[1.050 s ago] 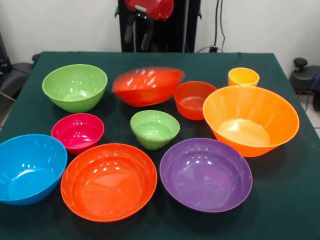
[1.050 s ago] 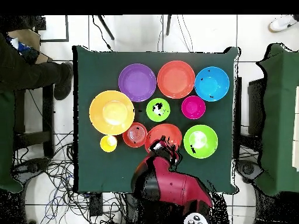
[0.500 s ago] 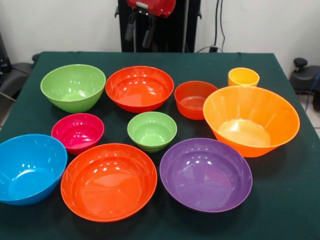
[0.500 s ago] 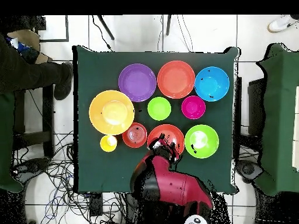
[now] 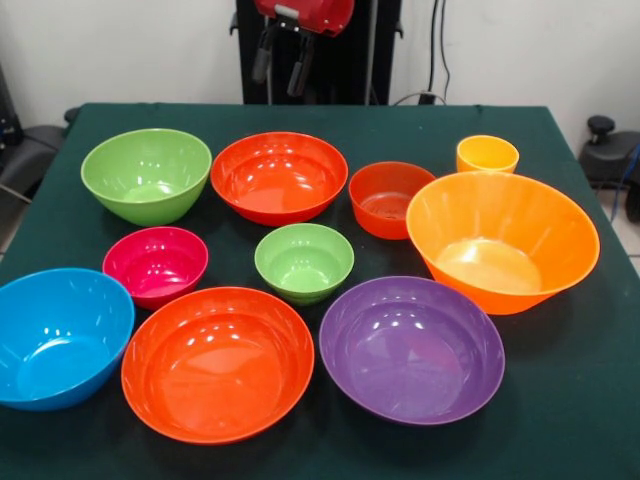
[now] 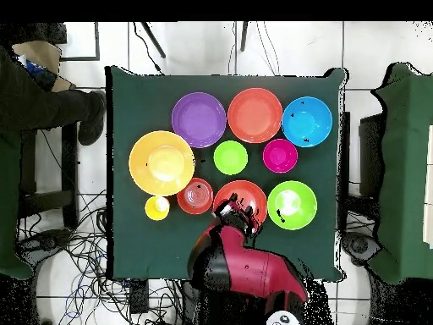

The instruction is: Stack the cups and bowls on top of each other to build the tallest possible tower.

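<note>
Green cloth covers the worktop [image 5: 590,400] to its edges. Glossy round bowls [image 5: 279,177] sit singly (none nested), crowding the middle; a yellow-orange cup [image 5: 487,154] stands by the big orange bowl [image 5: 502,240]. Above, the pincer [image 5: 281,62] hangs empty, fingers fully parted.

From my seat the worktop [image 5: 590,400] is dark green, with nine bowls [image 5: 217,362] and one yellow cup [image 5: 487,154] sitting straight on it. Nothing's stacked, they're all upright, packed close in loose rows.
</note>
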`<state>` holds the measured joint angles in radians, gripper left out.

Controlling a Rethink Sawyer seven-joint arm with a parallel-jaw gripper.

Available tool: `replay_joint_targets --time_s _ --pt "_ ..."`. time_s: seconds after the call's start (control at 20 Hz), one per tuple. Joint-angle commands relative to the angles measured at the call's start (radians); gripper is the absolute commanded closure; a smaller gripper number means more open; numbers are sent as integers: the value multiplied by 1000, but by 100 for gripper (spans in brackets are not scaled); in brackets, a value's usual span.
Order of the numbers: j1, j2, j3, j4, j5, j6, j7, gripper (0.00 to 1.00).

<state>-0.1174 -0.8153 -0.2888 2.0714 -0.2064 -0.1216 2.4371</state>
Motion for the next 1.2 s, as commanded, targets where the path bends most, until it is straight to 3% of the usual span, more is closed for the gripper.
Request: replay_joint_targets --time_s 0.05,0.3,0.5,0.85,1.2 --pt "7 35 54 16 -55 171 -18 0" --pt "48 73 -6 -68 -37 214 -34 0" --pt "51 57 -9 -164 -17 351 -66 0" --pt "-78 32 101 -283 -12 546 -129 0" --pt "-62 10 118 -318 -9 637 -74 0"
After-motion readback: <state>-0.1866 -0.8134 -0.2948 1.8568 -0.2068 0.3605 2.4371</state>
